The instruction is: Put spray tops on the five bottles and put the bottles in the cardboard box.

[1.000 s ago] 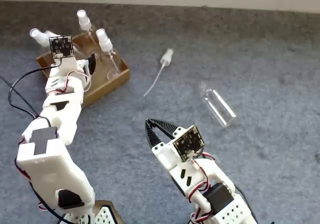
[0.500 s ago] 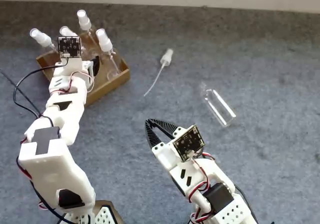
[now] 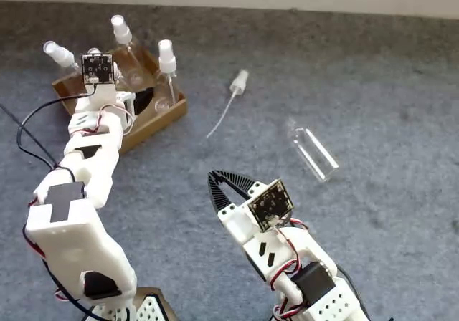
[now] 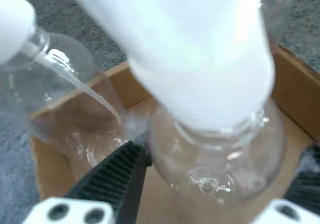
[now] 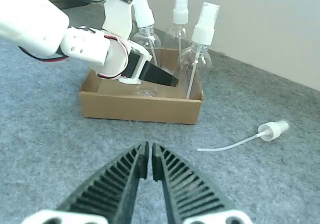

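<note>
1. Tabletop (image 3: pixel 387 77): grey, with a carpet-like surface, carrying everything listed below.

2. Left arm (image 3: pixel 79 170): white, running from the near left edge to the cardboard box. Left pincer (image 4: pixel 222 164) is down inside the box at one capped bottle (image 4: pixel 220 149). It is open and does not grip that bottle.

3. Right arm (image 3: pixel 287 256): white, at near centre. Right pincer (image 5: pixel 150 150) is black and ribbed, its jaws pressed together and holding nothing. It hangs over bare tabletop and points toward the box.

4. Cardboard box (image 3: pixel 154 120): brown, shallow and open-topped, at far left.

5. Bottles in the box: four, clear, each with a white spray top. One stands at the box's right end (image 3: pixel 166 56). One stands at the far side (image 3: pixel 120 29), and one leans out at the left end (image 3: pixel 54 51). The fourth is the one at the left pincer.

6. Loose bottle (image 3: pixel 313 152): clear, uncapped, lying on its side on the tabletop. It is right of centre, well apart from the box.

7. Loose spray top (image 3: pixel 239 82): white, lying on the tabletop between the box and the loose bottle. Its thin dip tube trails toward the near left.
</note>
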Action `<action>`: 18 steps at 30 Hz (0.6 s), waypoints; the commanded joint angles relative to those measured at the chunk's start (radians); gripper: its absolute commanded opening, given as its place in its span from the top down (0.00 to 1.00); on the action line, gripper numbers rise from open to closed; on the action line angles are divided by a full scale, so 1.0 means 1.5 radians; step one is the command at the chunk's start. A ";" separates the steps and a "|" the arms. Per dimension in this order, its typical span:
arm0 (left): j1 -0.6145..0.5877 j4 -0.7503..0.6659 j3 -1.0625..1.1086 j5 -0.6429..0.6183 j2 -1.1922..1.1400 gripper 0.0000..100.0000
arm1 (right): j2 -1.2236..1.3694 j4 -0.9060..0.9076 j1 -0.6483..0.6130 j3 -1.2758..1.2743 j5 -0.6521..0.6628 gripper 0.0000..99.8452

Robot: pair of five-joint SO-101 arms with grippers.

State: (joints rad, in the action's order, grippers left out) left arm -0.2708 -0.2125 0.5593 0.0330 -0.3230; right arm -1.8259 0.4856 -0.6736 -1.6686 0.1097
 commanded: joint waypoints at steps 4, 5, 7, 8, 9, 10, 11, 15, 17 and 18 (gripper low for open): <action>0.015 0.027 0.022 0.006 0.096 0.60 | -0.007 0.003 0.008 -0.086 0.006 0.99; 0.015 0.036 0.028 0.006 0.113 0.60 | -0.007 0.003 0.008 -0.086 0.006 0.99; 0.015 0.055 0.036 0.006 0.145 0.60 | -0.007 0.003 0.008 -0.086 0.006 0.99; 0.015 0.066 0.039 0.006 0.157 0.60 | -0.007 0.003 0.008 -0.086 0.006 0.99; 0.015 0.079 0.039 0.007 0.167 0.60 | -0.007 0.003 0.008 -0.086 0.006 0.99; 0.015 0.091 0.039 0.007 0.177 0.60 | -0.007 0.003 0.008 -0.086 0.006 0.99; 0.015 0.102 0.038 0.007 0.185 0.60 | -0.007 0.003 0.008 -0.086 0.006 0.99; 0.015 0.127 0.038 0.007 0.209 0.60 | -0.007 0.003 0.008 -0.086 0.006 0.99; 0.015 0.135 0.038 0.007 0.214 0.60 | -0.006 0.003 0.008 -0.086 0.006 0.99; 0.015 0.140 0.038 0.007 0.214 0.60 | -0.006 0.003 0.008 -0.086 0.006 0.99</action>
State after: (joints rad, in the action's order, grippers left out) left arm -0.2693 -0.0238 0.6252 0.0330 -0.0667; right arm -1.8259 0.4856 -0.6736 -1.6686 0.1097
